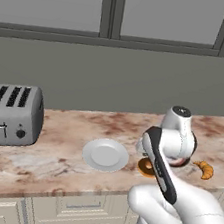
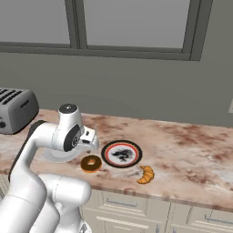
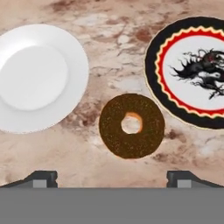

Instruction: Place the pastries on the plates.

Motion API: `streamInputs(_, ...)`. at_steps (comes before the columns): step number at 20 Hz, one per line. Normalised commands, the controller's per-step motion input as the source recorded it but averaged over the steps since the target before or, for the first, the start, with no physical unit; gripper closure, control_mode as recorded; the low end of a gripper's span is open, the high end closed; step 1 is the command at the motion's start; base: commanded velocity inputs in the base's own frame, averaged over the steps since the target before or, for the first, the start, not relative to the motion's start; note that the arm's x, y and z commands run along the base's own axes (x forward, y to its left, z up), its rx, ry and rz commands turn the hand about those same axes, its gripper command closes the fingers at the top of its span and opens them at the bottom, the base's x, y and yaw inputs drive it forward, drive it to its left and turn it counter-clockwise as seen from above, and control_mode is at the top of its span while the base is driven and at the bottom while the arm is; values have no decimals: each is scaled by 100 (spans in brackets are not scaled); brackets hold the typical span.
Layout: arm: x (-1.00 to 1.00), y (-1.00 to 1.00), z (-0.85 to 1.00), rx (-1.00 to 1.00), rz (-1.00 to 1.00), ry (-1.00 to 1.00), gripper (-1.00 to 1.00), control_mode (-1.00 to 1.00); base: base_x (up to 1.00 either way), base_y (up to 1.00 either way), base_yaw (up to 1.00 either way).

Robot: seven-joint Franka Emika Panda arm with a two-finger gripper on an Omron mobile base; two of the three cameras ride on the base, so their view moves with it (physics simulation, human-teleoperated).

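- Two dark tips of the end effector (image 3: 112, 177) stand wide apart at the bottom of the hand view, holding nothing.
- Just above them the donut (image 3: 131, 125) lies flat on the bench (image 3: 109, 17), centre frame; likely light, soft, glaze-tacky, best pinched gently across its outer sides.
- Flanking it: white plate (image 3: 37, 76) upper left, black-and-red plate (image 3: 192, 72) upper right.
- Croissant (image 2: 146, 174) lies lower right in the right base view, probably flaky.

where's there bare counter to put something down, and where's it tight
Widest bare stretch: right of the croissant and the black-and-red plate, toward the counter's right end. Another lies between the toaster and the white plate. Tight: the donut sits in the gap between the two plates, under the open gripper.
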Motion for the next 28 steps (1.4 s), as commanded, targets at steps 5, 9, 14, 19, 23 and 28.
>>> streamInputs(5,10,1,-40,0,0,0,-100,-100,0,0,0)
streamInputs(9,18,0,-42,0,0,0,-100,-100,0,0,0)
streamInputs(14,18,1,-39,0,0,0,-100,-100,0,0,0)
streamInputs(19,16,10,-40,0,0,0,-100,-100,0,0,0)
streamInputs(23,5,13,-49,0,0,1,-100,-100,0,0,0)
streamInputs(28,0,8,-54,0,0,2,-100,-100,0,0,0)
